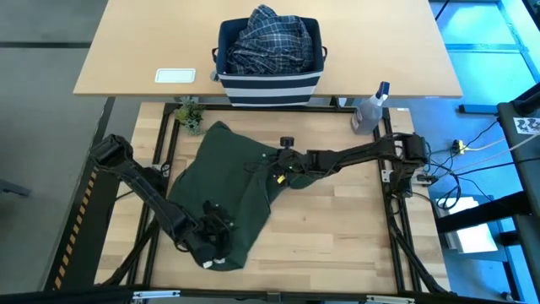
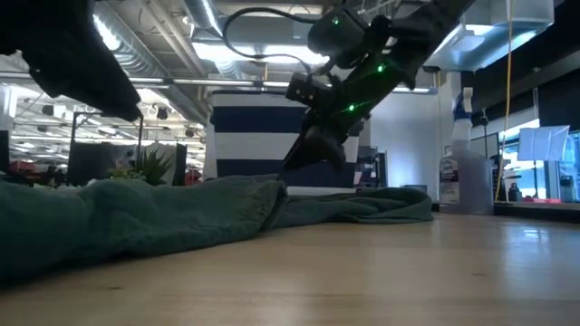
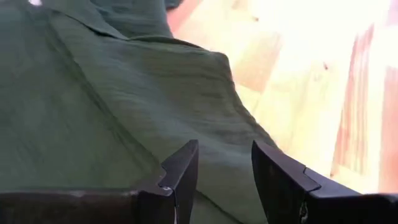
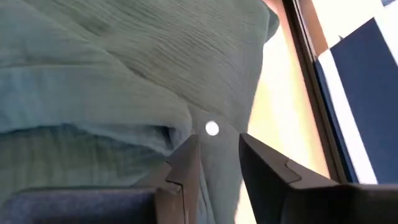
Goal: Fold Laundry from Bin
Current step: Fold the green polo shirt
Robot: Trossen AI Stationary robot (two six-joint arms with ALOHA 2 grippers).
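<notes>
Only overhead: plaid shirt (image 1: 268, 38) fills bin (image 1: 270, 87).

No legible text, label, brand, number or sign anywhere in view.

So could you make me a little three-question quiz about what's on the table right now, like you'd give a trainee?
1. True or false: the plaid shirt lies spread flat on the wooden table.
2. Which garment lies under both tools? A) a black one B) the dark olive-green garment C) a red one
3. Fill in: the clear spray bottle stands near the ____ arm's base.

Key
1. False: it is bunched inside the striped bin.
2. B: the left tool and the right tool both hover over it with fingers apart, gripping nothing.
3. Right.
</notes>
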